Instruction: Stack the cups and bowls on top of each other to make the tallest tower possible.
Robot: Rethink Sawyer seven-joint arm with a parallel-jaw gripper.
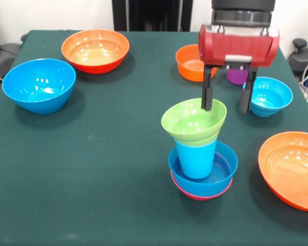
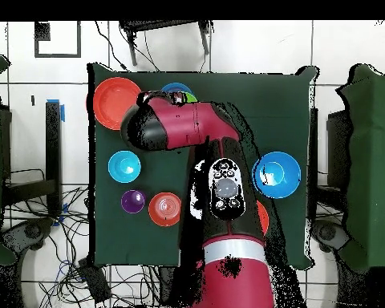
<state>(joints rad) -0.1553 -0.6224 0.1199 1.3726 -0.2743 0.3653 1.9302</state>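
Two fingers of your gripper (image 1: pixel 228 106) stood spread and empty, one at the far rim of the green bowl (image 1: pixel 193 121) topping the tower (image 1: pixel 200 160), which sat just below toward the desk's near side.

Glossy red arm (image 2: pixel 188 128) with black joints; gripper (image 1: pixel 228 100) has two black fingers.

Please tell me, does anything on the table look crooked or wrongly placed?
Yes. The green bowl on top of the tower sits tilted on the light blue cup, not level. The open pincer has one finger at its rim.
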